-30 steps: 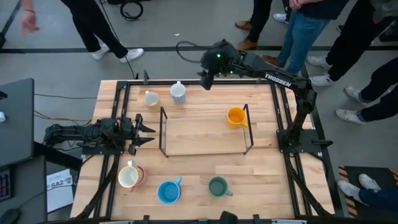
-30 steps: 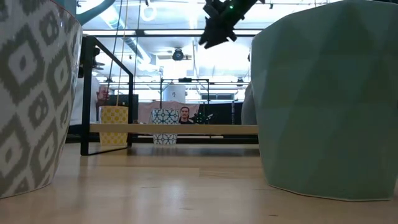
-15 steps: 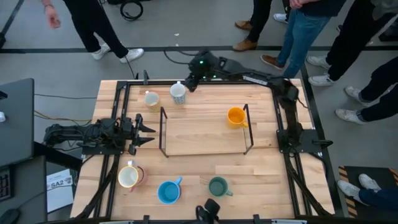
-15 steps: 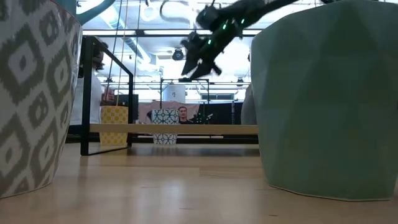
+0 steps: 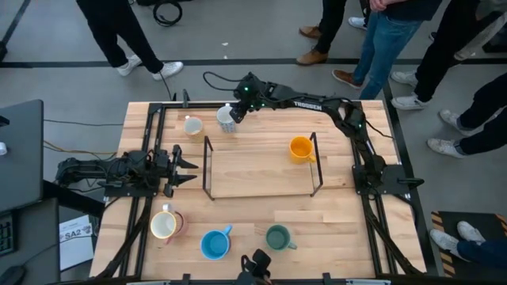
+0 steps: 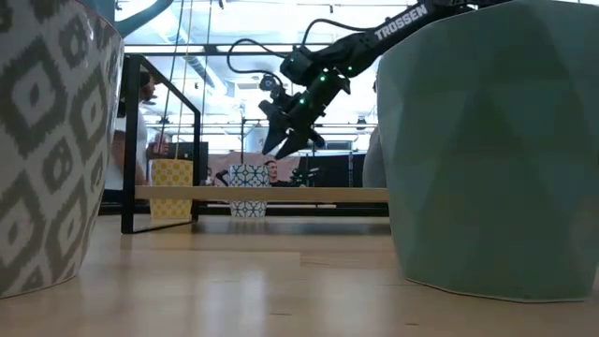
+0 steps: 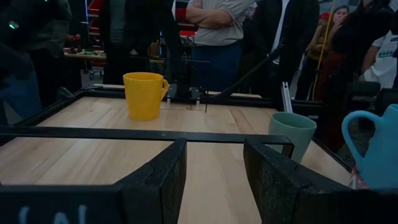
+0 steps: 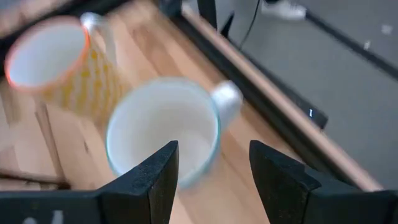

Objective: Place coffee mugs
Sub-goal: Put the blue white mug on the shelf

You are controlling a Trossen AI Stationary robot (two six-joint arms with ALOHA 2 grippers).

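My right gripper (image 5: pixel 236 112) hovers open just above a white mug with a teal pattern (image 5: pixel 227 119) near the table's far edge. In the right wrist view the open fingers (image 8: pixel 211 180) stand over this mug's rim (image 8: pixel 163 134) without touching it. In the low view the right gripper (image 6: pixel 281 142) hangs above the patterned mug (image 6: pixel 248 176). A cream-yellow mug (image 5: pixel 192 126) stands upright beside it. The orange mug (image 5: pixel 300 148) stands on the wire frame's wooden board; the pink mug (image 5: pixel 164 225), blue mug (image 5: pixel 215 244) and dark green mug (image 5: pixel 277 237) stand on the table. My left gripper (image 5: pixel 187 167) waits open at the left.
A black wire frame (image 5: pixel 207 168) stands in the table's middle, with the orange mug at its right end. The table's far rail (image 8: pixel 273 106) runs close behind the patterned mug. Several people stand beyond the far edge. Bare wood lies inside the frame.
My right arm has swung along the far edge toward the table's left and dropped from high above the table to just over the white patterned mug. No mug has moved.
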